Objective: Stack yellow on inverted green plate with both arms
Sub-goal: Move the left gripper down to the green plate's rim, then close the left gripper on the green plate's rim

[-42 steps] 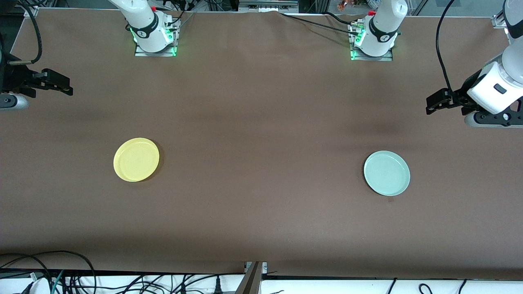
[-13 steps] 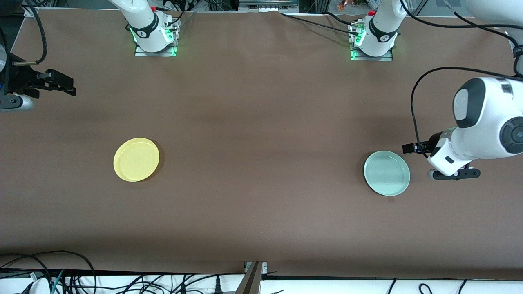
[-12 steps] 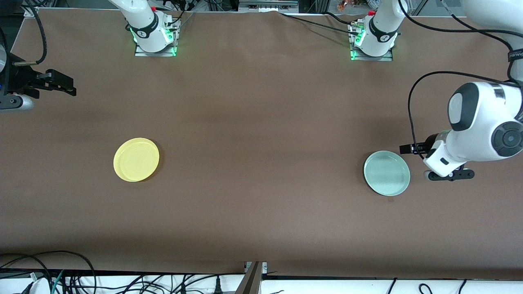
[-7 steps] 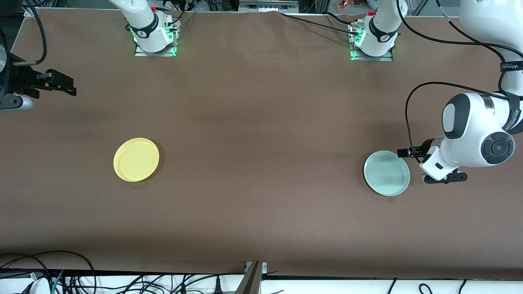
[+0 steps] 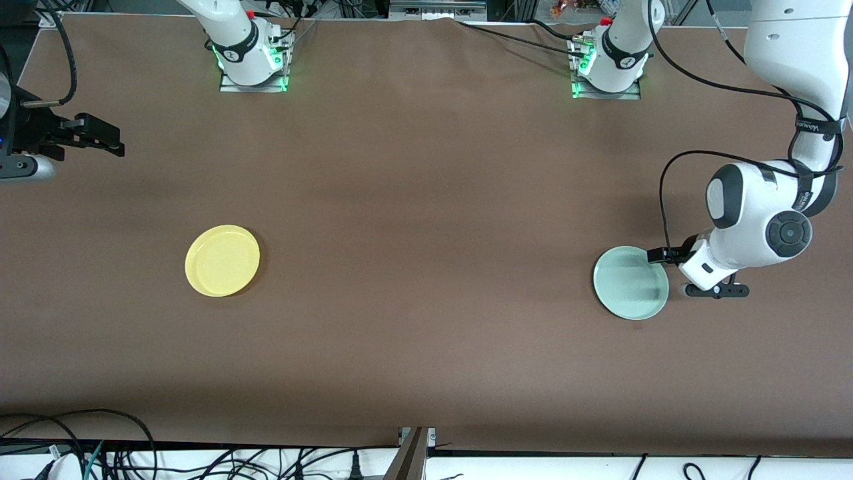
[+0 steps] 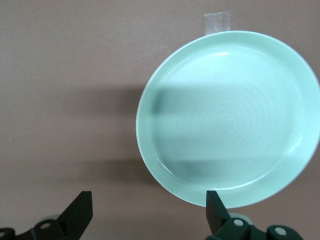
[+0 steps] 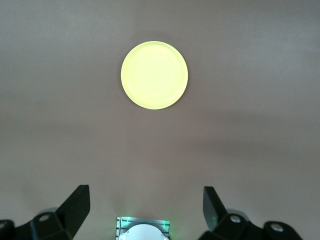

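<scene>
The pale-yellow plate [image 5: 222, 260] lies rim up toward the right arm's end of the table; it also shows in the right wrist view [image 7: 154, 75]. The mint-green plate [image 5: 630, 283] lies hollow side up toward the left arm's end, and fills much of the left wrist view [image 6: 230, 115]. My left gripper [image 5: 660, 257] is open and low at the green plate's rim. In the left wrist view [image 6: 149, 212] one fingertip [image 6: 215, 207] overlaps the rim and the other is over bare table. My right gripper [image 5: 93, 137] waits open and empty, high at the table's end [image 7: 145, 207].
The two arm bases [image 5: 252, 63] [image 5: 610, 67] stand along the table's back edge. A small piece of clear tape [image 6: 217, 21] lies on the brown cloth beside the green plate. Cables [image 5: 100, 453] hang along the edge nearest the front camera.
The left arm has swung down and toward the green plate, and its gripper now sits at the plate's rim. The right arm and both plates have stayed put.
</scene>
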`<state>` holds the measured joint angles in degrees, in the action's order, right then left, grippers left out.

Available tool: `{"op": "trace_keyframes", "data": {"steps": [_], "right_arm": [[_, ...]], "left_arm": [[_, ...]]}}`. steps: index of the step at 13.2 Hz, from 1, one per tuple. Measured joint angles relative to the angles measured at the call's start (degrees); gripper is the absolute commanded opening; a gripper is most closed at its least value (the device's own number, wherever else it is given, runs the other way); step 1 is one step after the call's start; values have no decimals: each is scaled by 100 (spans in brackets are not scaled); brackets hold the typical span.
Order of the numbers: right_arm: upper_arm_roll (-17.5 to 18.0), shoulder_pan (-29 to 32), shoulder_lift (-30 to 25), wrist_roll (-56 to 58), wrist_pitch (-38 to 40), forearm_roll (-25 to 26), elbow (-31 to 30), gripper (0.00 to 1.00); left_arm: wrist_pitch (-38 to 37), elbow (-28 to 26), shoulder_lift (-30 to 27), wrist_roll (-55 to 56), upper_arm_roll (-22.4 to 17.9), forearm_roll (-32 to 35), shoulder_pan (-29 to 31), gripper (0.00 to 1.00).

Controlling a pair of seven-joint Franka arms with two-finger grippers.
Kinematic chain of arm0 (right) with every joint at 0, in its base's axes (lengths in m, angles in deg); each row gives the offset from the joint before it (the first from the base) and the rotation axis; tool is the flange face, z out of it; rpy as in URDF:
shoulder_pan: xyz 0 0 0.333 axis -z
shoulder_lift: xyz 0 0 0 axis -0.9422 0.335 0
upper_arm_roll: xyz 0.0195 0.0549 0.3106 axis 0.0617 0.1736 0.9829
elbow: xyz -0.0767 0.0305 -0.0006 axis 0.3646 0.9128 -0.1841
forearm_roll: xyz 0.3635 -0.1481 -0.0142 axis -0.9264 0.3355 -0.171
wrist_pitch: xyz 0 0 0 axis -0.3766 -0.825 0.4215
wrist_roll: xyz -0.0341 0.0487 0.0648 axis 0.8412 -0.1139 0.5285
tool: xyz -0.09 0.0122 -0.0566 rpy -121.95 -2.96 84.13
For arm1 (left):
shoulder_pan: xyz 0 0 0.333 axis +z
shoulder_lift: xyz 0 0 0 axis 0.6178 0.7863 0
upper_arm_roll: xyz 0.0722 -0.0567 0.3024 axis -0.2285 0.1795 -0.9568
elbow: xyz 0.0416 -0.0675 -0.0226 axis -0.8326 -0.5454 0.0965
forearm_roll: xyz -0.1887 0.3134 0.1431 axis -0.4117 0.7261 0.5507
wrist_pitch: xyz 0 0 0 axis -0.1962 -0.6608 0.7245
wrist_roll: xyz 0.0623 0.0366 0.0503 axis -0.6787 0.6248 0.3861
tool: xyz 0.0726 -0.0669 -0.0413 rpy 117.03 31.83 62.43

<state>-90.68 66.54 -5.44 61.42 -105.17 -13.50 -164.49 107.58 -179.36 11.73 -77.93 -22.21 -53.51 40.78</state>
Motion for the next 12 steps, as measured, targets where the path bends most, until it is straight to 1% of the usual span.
{"op": "trace_keyframes", "data": {"steps": [10,11,12], "right_arm": [[33,-98,1,-5,0,0,0,100],[32,-98,1,-5,0,-1,0,100],[32,-98,1,-6,0,0,0,100]], "left_arm": [[868,-3,536,-77,22,0,57,100],[899,-1,569,-77,22,0,62,92],[917,1,594,-77,22,0,63,67]]}}
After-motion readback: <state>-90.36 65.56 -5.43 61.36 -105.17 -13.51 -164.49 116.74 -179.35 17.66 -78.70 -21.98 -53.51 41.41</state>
